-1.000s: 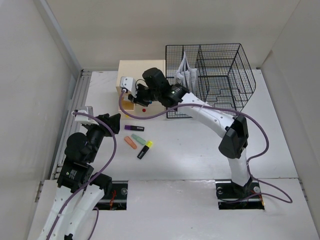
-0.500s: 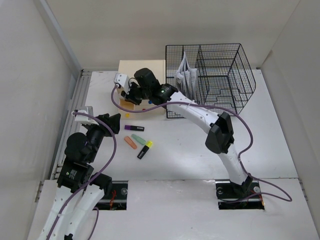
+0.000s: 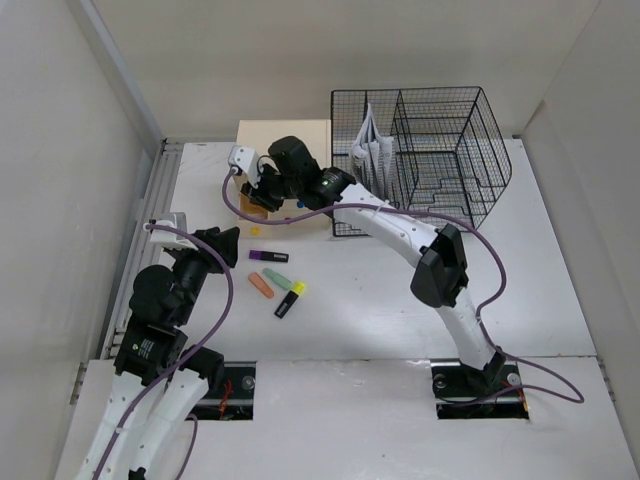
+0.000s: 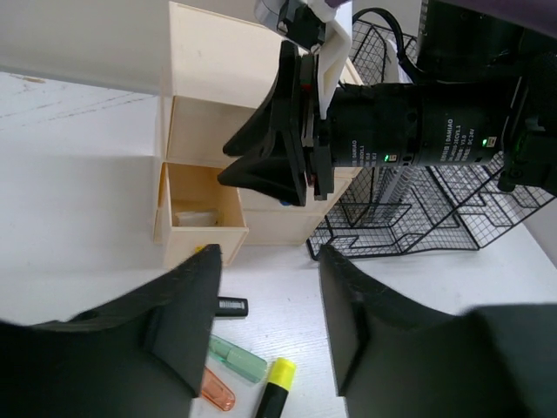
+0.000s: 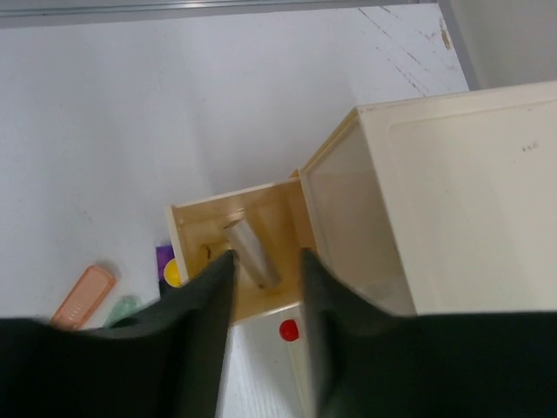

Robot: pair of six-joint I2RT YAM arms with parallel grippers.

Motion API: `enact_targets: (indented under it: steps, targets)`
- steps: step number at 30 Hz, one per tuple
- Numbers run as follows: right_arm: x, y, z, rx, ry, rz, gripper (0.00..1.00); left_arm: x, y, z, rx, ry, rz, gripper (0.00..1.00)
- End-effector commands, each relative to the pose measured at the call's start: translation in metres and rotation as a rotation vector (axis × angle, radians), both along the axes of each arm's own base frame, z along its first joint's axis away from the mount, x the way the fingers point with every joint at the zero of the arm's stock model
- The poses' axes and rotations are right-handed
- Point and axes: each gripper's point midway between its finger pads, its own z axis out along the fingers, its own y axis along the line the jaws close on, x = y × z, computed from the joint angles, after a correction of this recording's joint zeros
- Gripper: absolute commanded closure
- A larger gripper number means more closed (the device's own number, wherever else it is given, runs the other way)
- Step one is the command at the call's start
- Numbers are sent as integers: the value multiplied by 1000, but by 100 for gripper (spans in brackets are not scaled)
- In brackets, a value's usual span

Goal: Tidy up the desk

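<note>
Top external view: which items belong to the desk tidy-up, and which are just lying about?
Job in hand:
desk
purple highlighter
green highlighter
orange highlighter
yellow-capped highlighter
cream drawer box and its open drawer
right end effector, open above that drawer

Lying about:
black wire rack
grey-and-white cloth in it
purple cable

Bright, even diffuse light; soft faint shadows on the desk (image 3: 350,320); foreground blur in wrist views.
</note>
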Motion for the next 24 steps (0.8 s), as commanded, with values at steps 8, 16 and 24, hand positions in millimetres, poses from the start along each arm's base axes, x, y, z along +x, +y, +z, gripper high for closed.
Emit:
enact_targets:
  steps: [8,16,24]
  targets:
    - [-42,-38,54,61,-18,27,100,7,1,6,-85,4,35,100]
    - [-46,-148,88,90,-165,-148,100,41,-52,-102,-584,202,-96,100]
    - [-43,-189,98,183,-86,-113,100,86,-65,-134,-554,288,-81,100]
